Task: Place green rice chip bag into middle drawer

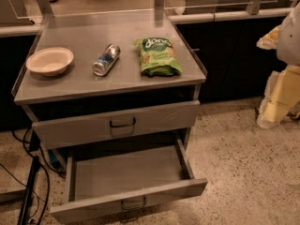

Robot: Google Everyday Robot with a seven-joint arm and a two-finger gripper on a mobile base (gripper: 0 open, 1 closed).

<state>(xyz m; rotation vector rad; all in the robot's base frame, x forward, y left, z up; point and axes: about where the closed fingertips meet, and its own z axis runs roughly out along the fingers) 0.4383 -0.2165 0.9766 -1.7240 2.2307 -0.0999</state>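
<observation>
Your green rice chip bag [158, 56] lies flat on the right of the cabinet top [84, 84], its long axis running front to back and its lettering rearward. The gripper [271, 110] hangs far right; it is open and empty. The middle drawer [131, 198] stands open.

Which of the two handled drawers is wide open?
The lower drawer, pulled far out with its floor showing; the upper drawer barely sticks out. The gripper hangs at the right, away from both.

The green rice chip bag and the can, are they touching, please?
Apart: camera view shows bare cabinet top between green rice chip bag and silver-blue can; the hand hangs far right.
</observation>
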